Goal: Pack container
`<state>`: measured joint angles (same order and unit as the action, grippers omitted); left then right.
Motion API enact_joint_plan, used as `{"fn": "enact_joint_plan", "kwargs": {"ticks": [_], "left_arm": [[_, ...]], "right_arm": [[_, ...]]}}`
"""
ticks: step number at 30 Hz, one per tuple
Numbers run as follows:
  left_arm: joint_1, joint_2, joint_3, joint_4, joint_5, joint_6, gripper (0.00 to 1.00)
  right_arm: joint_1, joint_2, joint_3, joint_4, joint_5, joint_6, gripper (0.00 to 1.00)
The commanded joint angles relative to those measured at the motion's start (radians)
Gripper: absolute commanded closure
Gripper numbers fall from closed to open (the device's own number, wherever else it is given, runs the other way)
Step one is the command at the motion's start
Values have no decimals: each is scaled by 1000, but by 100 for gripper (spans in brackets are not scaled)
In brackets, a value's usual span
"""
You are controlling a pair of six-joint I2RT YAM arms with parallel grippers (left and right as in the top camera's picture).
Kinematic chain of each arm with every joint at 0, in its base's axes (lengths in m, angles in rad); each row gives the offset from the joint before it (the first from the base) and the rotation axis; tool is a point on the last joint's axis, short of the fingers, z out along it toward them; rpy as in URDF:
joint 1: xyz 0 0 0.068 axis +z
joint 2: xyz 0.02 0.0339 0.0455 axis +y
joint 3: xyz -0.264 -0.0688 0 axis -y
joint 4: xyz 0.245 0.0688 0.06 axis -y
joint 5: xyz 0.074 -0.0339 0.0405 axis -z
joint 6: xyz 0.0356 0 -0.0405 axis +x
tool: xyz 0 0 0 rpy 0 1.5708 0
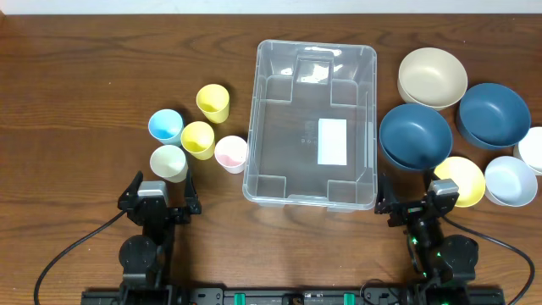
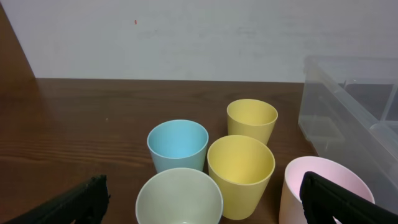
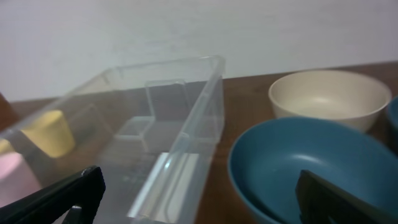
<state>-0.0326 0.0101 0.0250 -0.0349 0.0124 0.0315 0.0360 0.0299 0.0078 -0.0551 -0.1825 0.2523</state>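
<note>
The clear plastic container (image 1: 312,123) stands in the middle of the table, with a white label (image 1: 332,141) on its base and nothing else inside. It also shows in the left wrist view (image 2: 348,99) and the right wrist view (image 3: 155,143). My left gripper (image 1: 159,201) is open and empty near the front edge, just in front of a pale green cup (image 1: 168,162). My right gripper (image 1: 421,206) is open and empty near the front edge, in front of a dark blue bowl (image 1: 415,136).
Left of the container stand several cups: blue (image 1: 165,125), two yellow (image 1: 213,102) (image 1: 197,138), pink (image 1: 230,153). Right of it lie several bowls: cream (image 1: 432,77), a second dark blue (image 1: 494,114), yellow (image 1: 461,180), light blue (image 1: 511,180), white (image 1: 533,148).
</note>
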Motion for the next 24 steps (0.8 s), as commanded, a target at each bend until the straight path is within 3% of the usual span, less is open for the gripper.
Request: {"fn": "enact_joint_plan", "kwargs": {"ticks": [1,14,24], "left_arm": [[3,-4,-21,-34,3,17,2],[3,-4,-21,-34,3,17,2],[3,-4,-21,-34,3,17,2]], "right_arm": [[-10,2,-1,-1,-37,160,1],[-10,2,18,11,-167,153,1],[-10,35,198,-106,-142,47,1]]}}
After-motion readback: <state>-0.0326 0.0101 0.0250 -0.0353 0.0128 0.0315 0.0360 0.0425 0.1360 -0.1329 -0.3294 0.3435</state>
